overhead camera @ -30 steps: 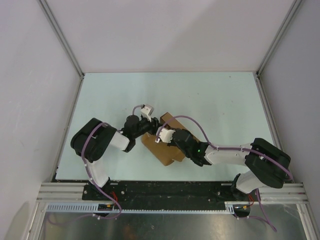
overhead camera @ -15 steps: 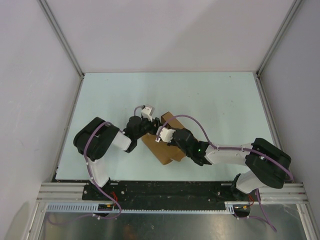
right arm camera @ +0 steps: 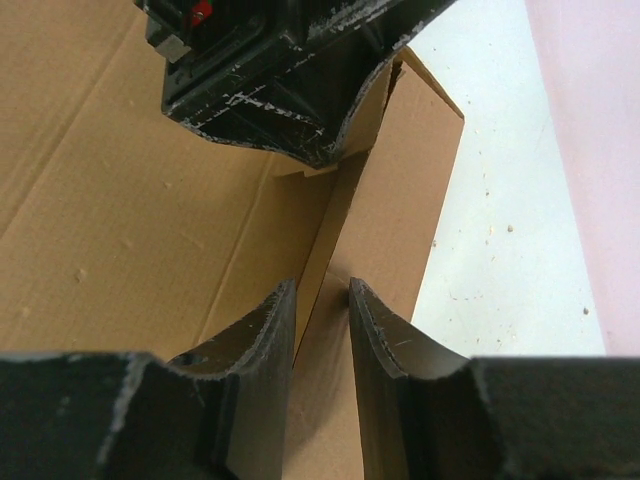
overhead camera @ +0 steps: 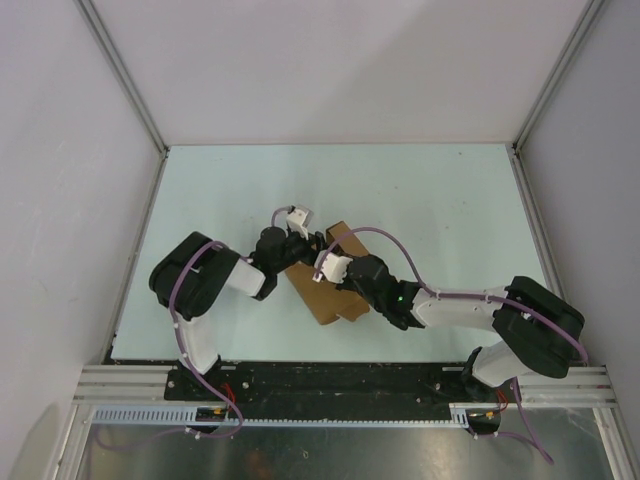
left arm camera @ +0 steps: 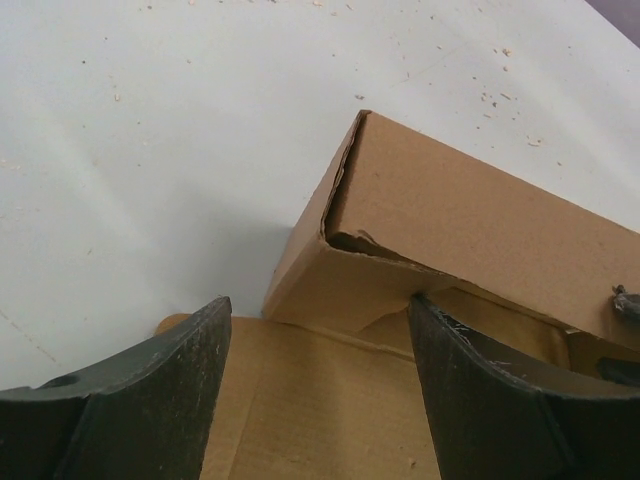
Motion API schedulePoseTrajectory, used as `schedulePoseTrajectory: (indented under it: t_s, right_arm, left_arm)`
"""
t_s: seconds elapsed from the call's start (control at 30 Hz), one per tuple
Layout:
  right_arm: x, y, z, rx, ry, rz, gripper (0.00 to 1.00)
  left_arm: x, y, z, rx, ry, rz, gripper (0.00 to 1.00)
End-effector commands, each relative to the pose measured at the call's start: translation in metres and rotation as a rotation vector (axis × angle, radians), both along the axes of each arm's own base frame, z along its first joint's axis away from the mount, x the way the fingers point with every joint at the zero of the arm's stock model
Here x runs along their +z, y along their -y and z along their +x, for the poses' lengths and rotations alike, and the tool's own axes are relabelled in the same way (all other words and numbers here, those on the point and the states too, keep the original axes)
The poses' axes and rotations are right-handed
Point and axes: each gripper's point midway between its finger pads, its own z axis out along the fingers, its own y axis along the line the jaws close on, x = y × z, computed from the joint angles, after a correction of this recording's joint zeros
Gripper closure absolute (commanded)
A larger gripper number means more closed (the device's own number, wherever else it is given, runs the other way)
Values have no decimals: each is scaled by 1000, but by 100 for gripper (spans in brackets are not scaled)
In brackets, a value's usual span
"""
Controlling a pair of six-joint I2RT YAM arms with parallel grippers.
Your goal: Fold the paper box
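Observation:
The paper box [overhead camera: 322,300] is a brown, partly formed carton lying near the table's front middle, between both arms. My left gripper [overhead camera: 309,246] hovers over its far-left end. In the left wrist view the left gripper [left arm camera: 316,312] is open, its fingers [left arm camera: 170,385] straddling a flat flap [left arm camera: 310,400] without touching it, and the box's raised corner [left arm camera: 450,200] lies just beyond. My right gripper [overhead camera: 329,257] meets the box from the right. In the right wrist view the right gripper [right arm camera: 322,300] is narrowly closed astride an upright wall [right arm camera: 385,215] of the box.
The pale green table [overhead camera: 440,200] is walled by white panels on three sides. A black rail [overhead camera: 330,380] with the arm bases runs along the near edge. The left arm's black housing [right arm camera: 270,70] sits close ahead of the right fingers.
My left jaws have spread wider over the flap. The box has turned a little, its near end swinging left. The right gripper keeps the same narrow hold.

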Motion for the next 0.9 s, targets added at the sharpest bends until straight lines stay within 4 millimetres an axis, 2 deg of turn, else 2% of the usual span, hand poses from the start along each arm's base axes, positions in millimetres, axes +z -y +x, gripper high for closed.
schedulePoseTrajectory:
  t_s: [0.0,0.17,0.57,0.77,0.87]
  right_arm:
    - [7,-5,-4,16,-22,56,68]
    - [18,-6,-3,16,-9,92,67]
    - [65,-11,-7,39,7,281,59]
    - [70,-7,-2,12,4,318,59]
    - [88,-1,5,-36,23,407,59]
  left_arm:
    - [12,12,3,-37,25,-32,24]
    - [11,8,3,-25,29,-23,24]
    - [7,7,1,-26,22,-16,25]
    - [5,6,1,-26,18,-13,25]
    - [5,6,2,-23,20,-12,25]
